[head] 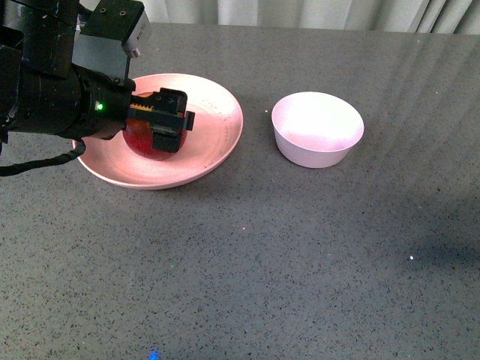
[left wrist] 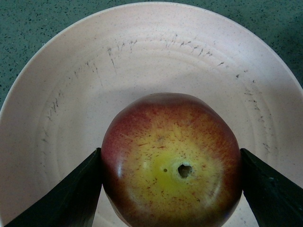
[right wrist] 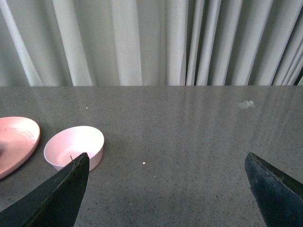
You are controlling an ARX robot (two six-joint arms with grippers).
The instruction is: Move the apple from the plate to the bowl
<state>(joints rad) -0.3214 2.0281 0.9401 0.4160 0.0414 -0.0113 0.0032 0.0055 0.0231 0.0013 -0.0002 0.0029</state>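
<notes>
My left gripper (head: 161, 124) is shut on the dark red apple (head: 142, 142), which sits in the wide pink plate (head: 214, 154) at the left. In the left wrist view both black fingers (left wrist: 71, 196) press the apple's (left wrist: 173, 165) sides; its yellow patch and stem dimple face the camera over the plate (left wrist: 142, 61). The small pale bowl (head: 317, 129) stands empty to the right of the plate, a short gap between them. My right gripper (right wrist: 165, 189) is open and empty above bare table; it does not show in the front view. Its view shows the bowl (right wrist: 74, 146) and the plate's edge (right wrist: 19, 137).
The dark grey speckled table (head: 285, 255) spreads in front of and around both dishes. Pale curtains (right wrist: 151, 42) hang behind its far edge. A small pale scrap (right wrist: 245, 104) lies on the table far right in the right wrist view.
</notes>
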